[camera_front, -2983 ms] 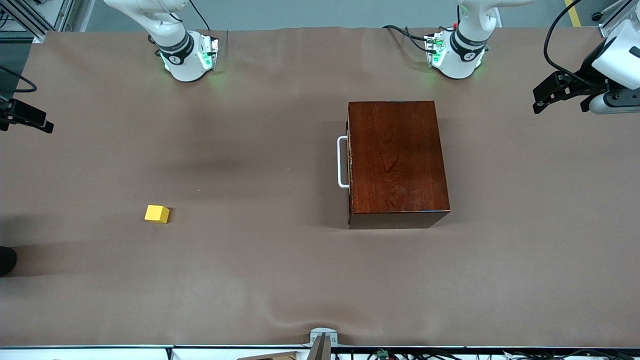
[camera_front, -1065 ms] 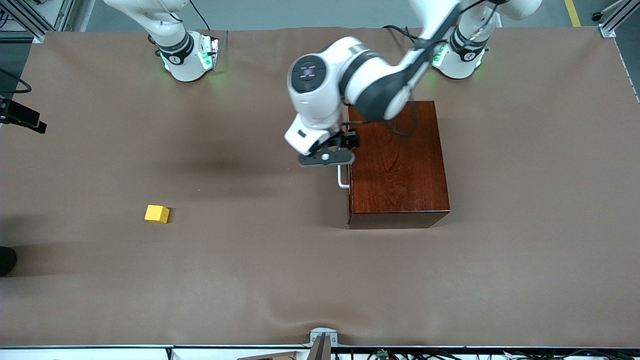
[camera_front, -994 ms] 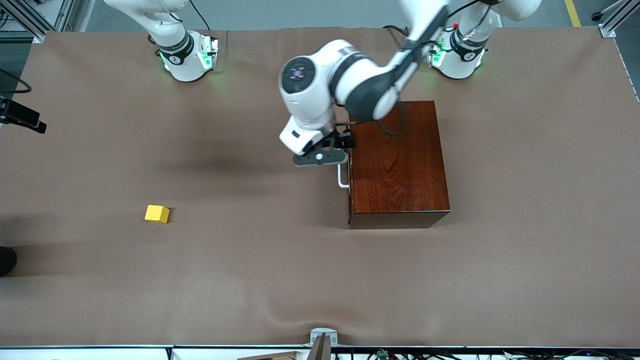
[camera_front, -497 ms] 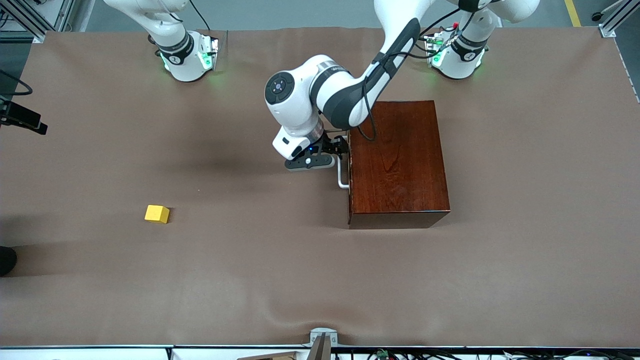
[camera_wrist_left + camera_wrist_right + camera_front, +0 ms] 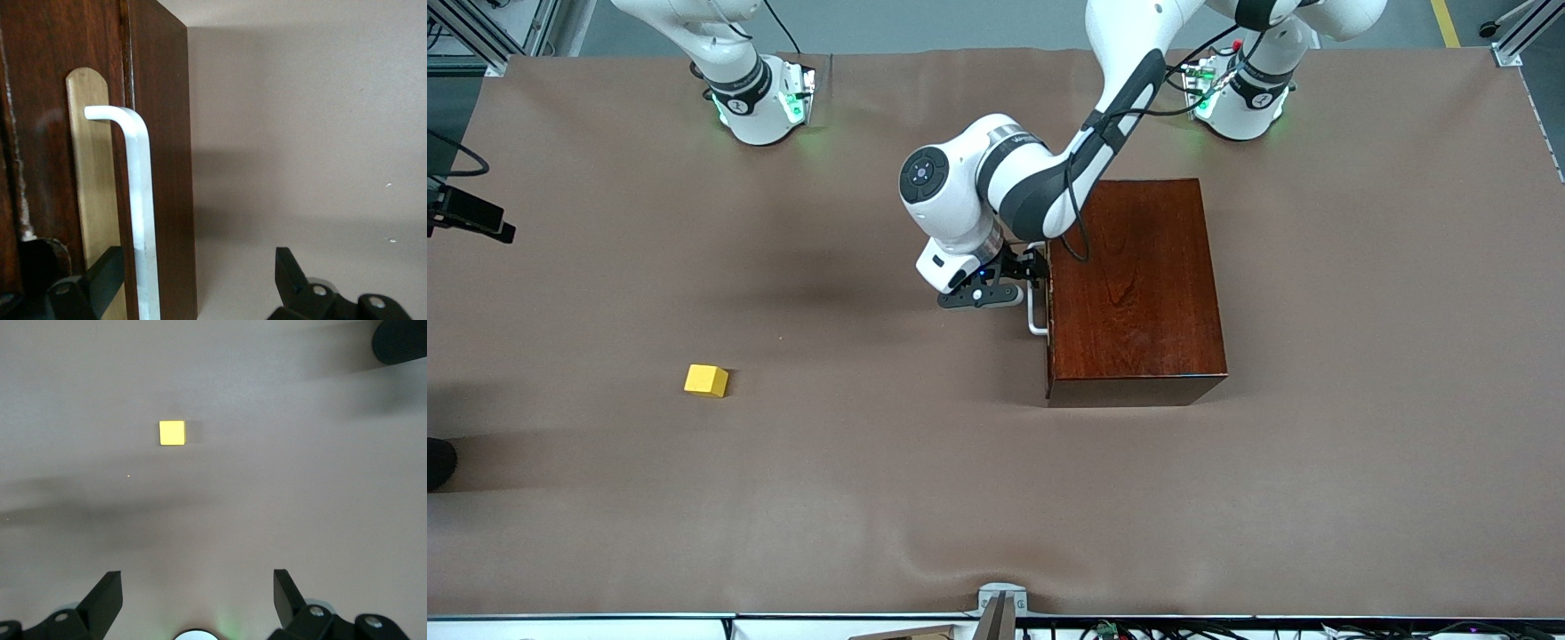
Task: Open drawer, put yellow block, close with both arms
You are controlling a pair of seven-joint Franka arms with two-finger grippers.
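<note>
White bar handle point(image 5: 141, 220) of the drawer point(image 5: 1048, 289) stands between the spread fingers of the left gripper point(image 5: 1021, 278), right of centre in the front frame. Drawer shut, flush with the dark reddish-brown box point(image 5: 1134, 289).

Left wrist view: one finger point(image 5: 87, 287) low at the lower left, lying against the drawer face beside the bar; the other point(image 5: 293, 277) well out toward the lower middle, over bare table. Jaws wide, nothing held, and the bar sits much closer to one finger than to the other.

Risks, as I judge them:
- Off-centre bar: on closing, one finger would meet it first and may shove or twist the box rather than clamp cleanly.
- Grip sits near the upper end of the handle, not its middle; a pull from there could skew the drawer and jam it.
- Box looks loose on the brown table cover point(image 5: 925, 498); a hard pull might drag the whole box instead of sliding the drawer out.

Yellow block point(image 5: 706, 380) lies in the lower left of the front frame, on the cover, well apart from box and left gripper.

Right gripper point(image 5: 193, 597) waits high, fingers wide and empty; in its wrist view the block point(image 5: 172, 433) sits upper left of centre, well apart from the fingers.
</note>
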